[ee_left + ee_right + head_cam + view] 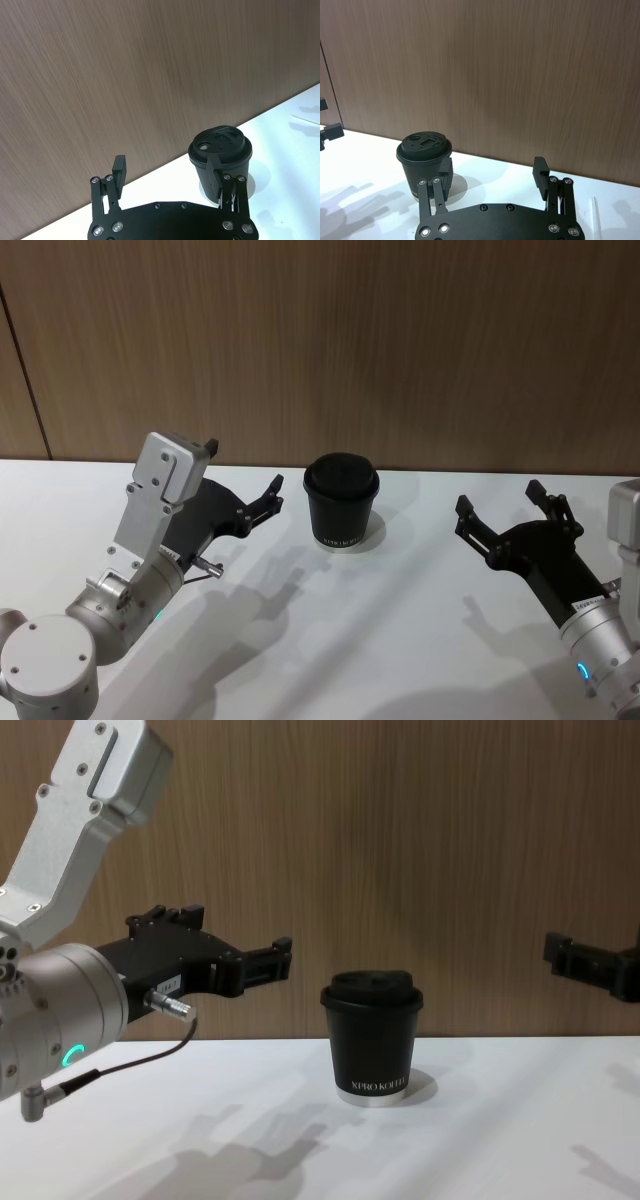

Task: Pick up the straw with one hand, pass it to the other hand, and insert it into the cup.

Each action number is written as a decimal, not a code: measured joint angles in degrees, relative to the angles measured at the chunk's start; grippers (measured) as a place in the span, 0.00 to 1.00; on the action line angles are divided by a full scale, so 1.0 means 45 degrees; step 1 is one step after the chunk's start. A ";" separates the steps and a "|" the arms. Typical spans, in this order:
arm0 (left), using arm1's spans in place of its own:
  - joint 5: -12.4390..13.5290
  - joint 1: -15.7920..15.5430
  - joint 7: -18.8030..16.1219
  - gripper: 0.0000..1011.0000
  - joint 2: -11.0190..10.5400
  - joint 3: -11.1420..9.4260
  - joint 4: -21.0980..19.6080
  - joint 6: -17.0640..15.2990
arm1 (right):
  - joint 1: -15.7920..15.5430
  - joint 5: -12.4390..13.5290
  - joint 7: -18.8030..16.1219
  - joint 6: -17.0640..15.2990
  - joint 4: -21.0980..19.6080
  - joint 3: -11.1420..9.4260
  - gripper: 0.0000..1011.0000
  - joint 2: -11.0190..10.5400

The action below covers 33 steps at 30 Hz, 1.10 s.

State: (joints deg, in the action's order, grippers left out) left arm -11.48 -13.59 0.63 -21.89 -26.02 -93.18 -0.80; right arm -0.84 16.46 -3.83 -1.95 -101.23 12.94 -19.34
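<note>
The straw [594, 215] is a faint sliver; the chest view's edge cuts the right gripper [499, 497].

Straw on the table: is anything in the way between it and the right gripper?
Nothing visible. The straw lies flat on the white table near the open right gripper, with no object between them. The left gripper hangs by the cup, off to the side.

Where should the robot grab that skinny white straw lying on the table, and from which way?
Near its middle, coming straight down from above. The straw lies flat on the table, so open fingers can only straddle it from the top and close across its thin width. A middle grip probably leaves both ends free for the handover. The right gripper, open, looks nearest.
</note>
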 joint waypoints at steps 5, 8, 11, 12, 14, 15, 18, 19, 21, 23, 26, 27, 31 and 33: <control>-0.0001 0.0000 0.0000 0.99 -0.0001 0.0001 0.0000 0.0000 | 0.0001 0.0000 0.0000 -0.0001 0.0001 -0.0006 0.99 0.0003; 0.0000 0.0000 0.0000 0.99 0.0000 0.0000 0.0001 0.0000 | 0.0014 0.0010 -0.0012 -0.0031 0.0018 -0.0038 0.99 -0.0001; 0.0000 0.0000 0.0000 0.99 0.0000 0.0000 0.0000 0.0000 | 0.0068 0.0043 -0.0064 -0.0186 0.0055 -0.0123 0.99 -0.0050; -0.0001 0.0000 0.0000 0.99 0.0000 0.0000 0.0000 0.0000 | 0.0082 0.0054 -0.0074 -0.0239 0.0065 -0.0150 0.99 -0.0061; 0.0000 -0.0001 0.0000 0.99 -0.0001 0.0000 0.0000 0.0000 | 0.0153 0.0107 -0.0102 -0.0457 0.0109 -0.0249 0.99 -0.0132; 0.0001 0.0000 0.0000 0.99 0.0000 0.0000 0.0000 0.0000 | 0.0178 0.0117 -0.0107 -0.0502 0.0120 -0.0282 0.99 -0.0154; -0.0001 0.0000 0.0000 0.99 0.0001 0.0001 0.0000 0.0000 | 0.0280 0.0174 -0.0131 -0.0863 0.0170 -0.0415 0.99 -0.0246; 0.0000 0.0000 0.0000 0.99 0.0000 0.0000 0.0000 0.0000 | 0.0301 0.0183 -0.0131 -0.0914 0.0182 -0.0450 0.99 -0.0267; 0.0000 0.0000 0.0000 0.99 -0.0001 0.0000 0.0000 0.0000 | 0.0359 0.0222 -0.0133 -0.1193 0.0201 -0.0568 0.99 -0.0334; -0.0001 0.0000 0.0000 0.99 0.0000 0.0000 0.0000 0.0000 | 0.0386 0.0244 -0.0134 -0.1374 0.0207 -0.0640 0.99 -0.0373; 0.0000 0.0000 -0.0001 0.99 -0.0001 0.0000 0.0000 0.0000 | 0.0427 0.0322 -0.0123 -0.1879 0.0208 -0.0827 0.99 -0.0473; 0.0000 0.0000 0.0000 0.99 0.0000 0.0001 0.0000 0.0000 | 0.0431 0.0337 -0.0117 -0.1968 0.0206 -0.0858 0.99 -0.0490; -0.0002 0.0000 0.0000 0.99 0.0000 0.0000 0.0000 0.0000 | 0.0426 0.0416 -0.0098 -0.2450 0.0170 -0.1042 0.99 -0.0577; 0.0000 0.0000 0.0000 0.99 0.0000 0.0000 0.0000 0.0000 | 0.0390 0.0461 -0.0085 -0.2705 0.0134 -0.1151 0.99 -0.0618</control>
State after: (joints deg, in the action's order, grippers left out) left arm -11.48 -13.59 0.63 -21.89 -26.02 -93.18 -0.80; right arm 0.92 18.54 -4.21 -14.12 -100.62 7.76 -22.12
